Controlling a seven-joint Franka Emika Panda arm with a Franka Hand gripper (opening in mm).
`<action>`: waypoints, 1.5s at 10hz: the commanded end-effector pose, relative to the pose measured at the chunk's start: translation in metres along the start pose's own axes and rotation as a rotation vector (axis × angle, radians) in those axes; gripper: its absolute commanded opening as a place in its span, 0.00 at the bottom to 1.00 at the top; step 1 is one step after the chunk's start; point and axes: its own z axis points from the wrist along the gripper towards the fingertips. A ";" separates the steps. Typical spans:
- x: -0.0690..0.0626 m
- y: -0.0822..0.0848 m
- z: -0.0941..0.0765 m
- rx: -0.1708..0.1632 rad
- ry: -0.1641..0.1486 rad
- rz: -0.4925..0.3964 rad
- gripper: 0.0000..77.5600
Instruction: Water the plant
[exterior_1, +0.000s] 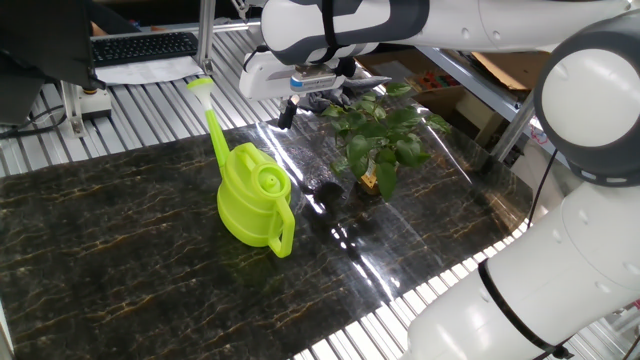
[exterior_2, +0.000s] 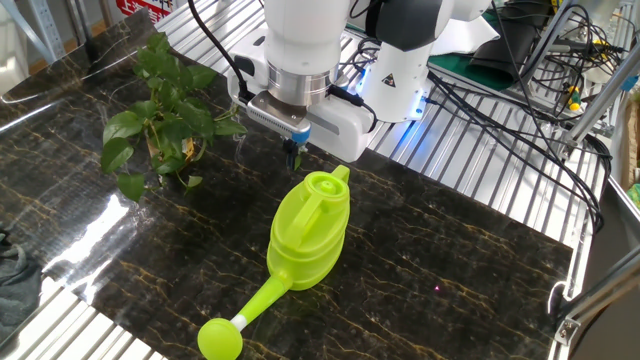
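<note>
The plant (exterior_1: 385, 140), broad dark leaves, yellow-orange tag at base, stands upright.

Lime-green plastic watering can (exterior_1: 252, 199): smooth, slight sheen. Black gold-veined marble-look tabletop (exterior_1: 120, 260): glossy, glare patches beside the can. White robot arm shell (exterior_2: 300, 35): smooth, glossy plastic.

The watering can (exterior_1: 253, 198) stands upright on the table (exterior_1: 110, 250), near its middle; in one fixed view its spout rises behind it toward the table's far edge, and its handle faces the near edge; the plant (exterior_1: 380, 135) stands on the table to the can's right and further back, apart from it; the pincer (exterior_1: 300, 108) hangs above the table behind the can, between can and plant (exterior_2: 160, 115).
</note>
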 end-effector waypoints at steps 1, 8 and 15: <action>0.000 0.000 0.000 -0.009 0.026 -0.155 0.00; 0.000 0.000 0.000 0.007 0.030 -0.167 0.00; 0.000 0.000 0.000 0.006 0.042 -0.170 0.00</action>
